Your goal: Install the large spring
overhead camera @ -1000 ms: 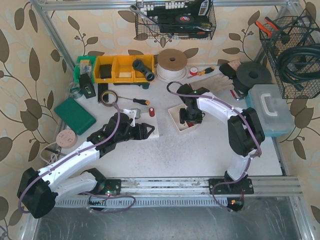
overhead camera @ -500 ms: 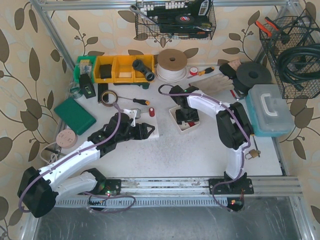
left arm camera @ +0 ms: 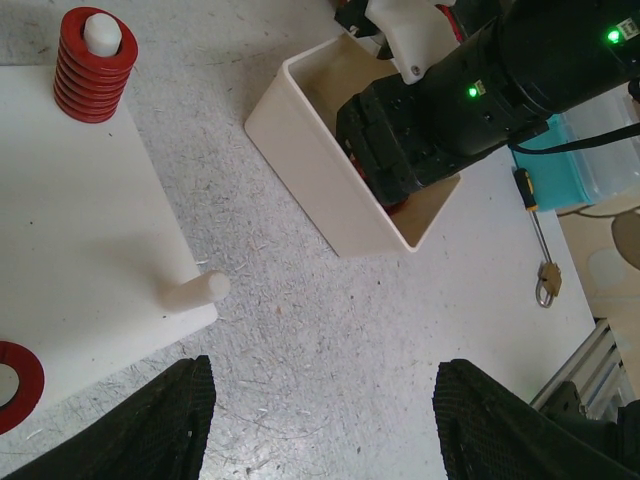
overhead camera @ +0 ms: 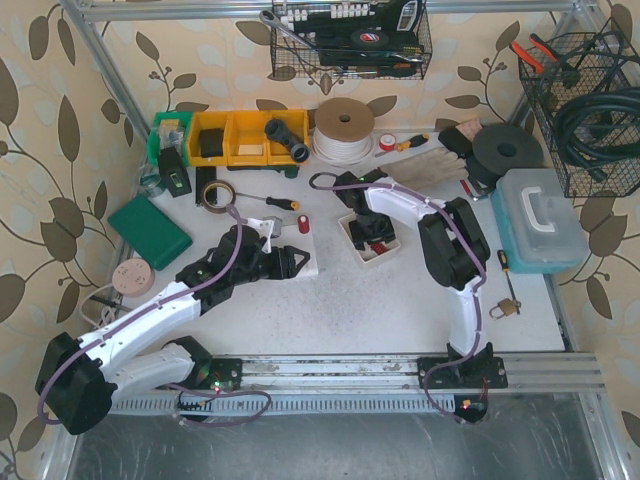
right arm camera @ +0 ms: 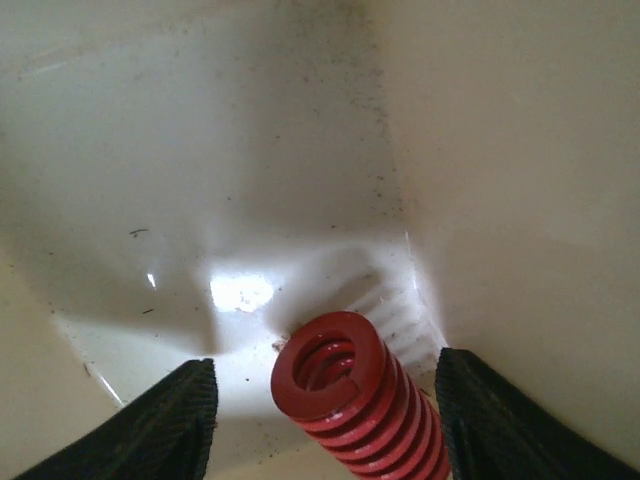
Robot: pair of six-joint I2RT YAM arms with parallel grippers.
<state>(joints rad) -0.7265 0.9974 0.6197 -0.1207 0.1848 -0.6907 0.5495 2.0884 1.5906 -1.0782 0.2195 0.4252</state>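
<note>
Jaws apart, the right gripper (right arm camera: 325,430) straddles the red coil spring (right arm camera: 340,385) lying in a corner of the cream plastic bin (right arm camera: 500,150); the left gripper (left arm camera: 320,420) gapes empty. Squeezed off-centre, that round coil could roll or squirt away.

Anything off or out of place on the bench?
Nothing spilled or broken. The spring lies on its side in a corner of the bin, between the open right fingers. One peg on the plate is bare. A padlock lies loose by the right arm.
</note>
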